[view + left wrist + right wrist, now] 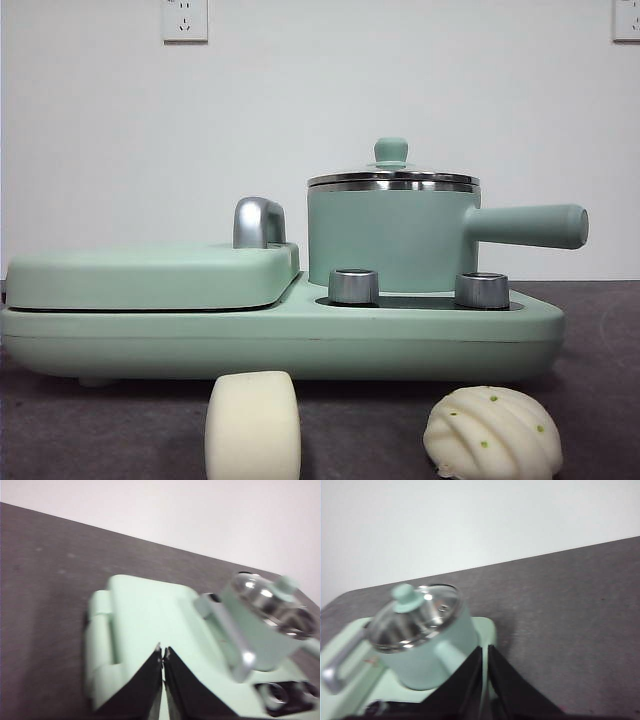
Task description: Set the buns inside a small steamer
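Two buns lie on the dark table in the front view: a smooth cream roll [252, 424] near the middle and a pleated dome with green specks [492, 433] to its right. Behind them the small steamer [392, 240], a mint-green pot with a steel rim, glass lid and green knob, stands on the cooker with its handle pointing right. The pot shows too in the left wrist view [265, 625] and the right wrist view [422, 635]. My left gripper [163, 654] hangs shut in the air short of the cooker. My right gripper [485, 650] is shut in the air short of the cooker too. Neither arm shows in the front view.
The green cooker base [280, 335] carries a flat hinged grill plate [150, 275] with a steel handle [258, 222] on its left half. Two steel knobs [353, 286] sit in front of the pot. Bare dark table [570, 610] lies to the right of the cooker.
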`<action>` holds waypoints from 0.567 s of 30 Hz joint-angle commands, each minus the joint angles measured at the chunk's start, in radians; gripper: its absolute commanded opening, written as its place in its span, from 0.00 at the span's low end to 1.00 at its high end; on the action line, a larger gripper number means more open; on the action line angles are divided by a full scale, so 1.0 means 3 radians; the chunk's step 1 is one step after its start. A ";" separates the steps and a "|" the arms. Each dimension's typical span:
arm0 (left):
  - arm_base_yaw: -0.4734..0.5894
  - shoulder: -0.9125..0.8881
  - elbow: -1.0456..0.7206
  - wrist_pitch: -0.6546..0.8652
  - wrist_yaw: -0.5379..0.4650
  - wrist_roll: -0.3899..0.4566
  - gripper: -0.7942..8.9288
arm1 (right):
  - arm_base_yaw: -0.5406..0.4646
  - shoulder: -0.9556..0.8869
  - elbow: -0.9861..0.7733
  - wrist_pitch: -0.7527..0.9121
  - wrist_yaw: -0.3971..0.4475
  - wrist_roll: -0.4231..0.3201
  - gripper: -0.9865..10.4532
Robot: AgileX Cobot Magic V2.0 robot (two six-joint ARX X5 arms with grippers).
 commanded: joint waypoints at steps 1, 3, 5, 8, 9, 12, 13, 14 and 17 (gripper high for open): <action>-0.0099 0.0310 0.0378 0.0003 0.0125 0.0003 0.09 | 0.0010 0.0182 0.0318 -0.0117 -0.0163 0.0017 0.10; -0.0173 0.0540 0.0613 -0.0034 0.0210 0.0041 0.09 | 0.0010 0.0334 0.0526 -0.0209 -0.0331 -0.0038 0.10; -0.0251 0.0763 0.0843 -0.0072 0.0332 0.0104 0.09 | 0.0010 0.0500 0.0731 -0.0303 -0.0507 -0.0097 0.10; -0.0374 0.1101 0.1189 -0.0183 0.0537 0.0216 0.09 | 0.0010 0.0759 0.1043 -0.0478 -0.0783 -0.0245 0.10; -0.0417 0.1212 0.1301 -0.0221 0.0617 0.0252 0.09 | 0.0010 0.0846 0.1147 -0.0544 -0.0871 -0.0313 0.10; -0.0544 0.1506 0.1602 -0.0340 0.0875 0.0347 0.09 | 0.0010 0.1086 0.1425 -0.0743 -0.1139 -0.0515 0.10; -0.0591 0.1600 0.1703 -0.0402 0.0958 0.0381 0.09 | 0.0010 0.1165 0.1514 -0.0824 -0.1249 -0.0599 0.10; -0.0636 0.1678 0.1790 -0.0468 0.1031 0.0421 0.09 | 0.0010 0.1226 0.1583 -0.0891 -0.1335 -0.0679 0.10; -0.0781 0.1892 0.2037 -0.0671 0.1191 0.0570 0.09 | 0.0010 0.1373 0.1740 -0.1039 -0.1546 -0.0862 0.10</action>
